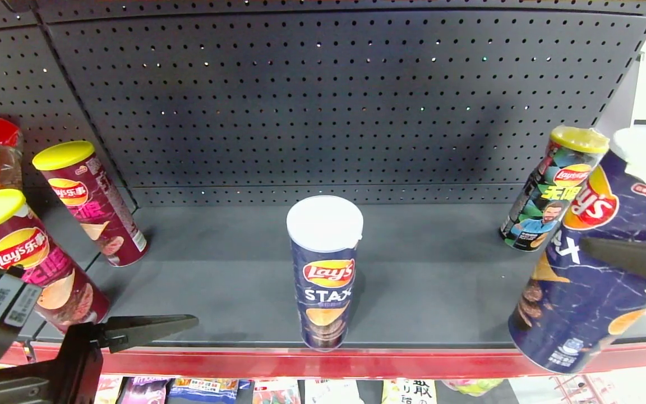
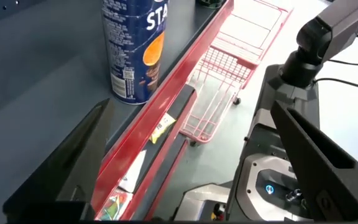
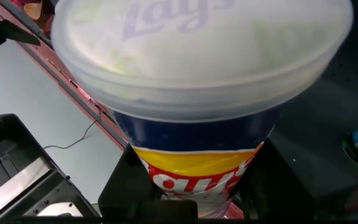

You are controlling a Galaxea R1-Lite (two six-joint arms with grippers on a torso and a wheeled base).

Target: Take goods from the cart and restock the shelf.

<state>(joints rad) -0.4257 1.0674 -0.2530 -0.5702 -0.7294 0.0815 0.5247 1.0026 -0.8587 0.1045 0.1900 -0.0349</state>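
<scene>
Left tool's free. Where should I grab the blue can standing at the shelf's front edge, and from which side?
Grip the can around its mid-body, below the white lid. It stands upright with bare shelf on both sides, so bring the open left tool in level from the front, one finger each side of the round wall. That is probably the steadiest hold.

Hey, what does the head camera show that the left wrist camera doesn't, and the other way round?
Head view alone: the pegboard back wall, two maroon cans with yellow lids at the left, a dark can with a yellow lid at the right, and a tilted blue can clamped in the right gripper. Left wrist view alone: most of the pink wire cart on the floor below the shelf. Both: the standing blue can at the shelf's red front edge, and the open left gripper.
</scene>
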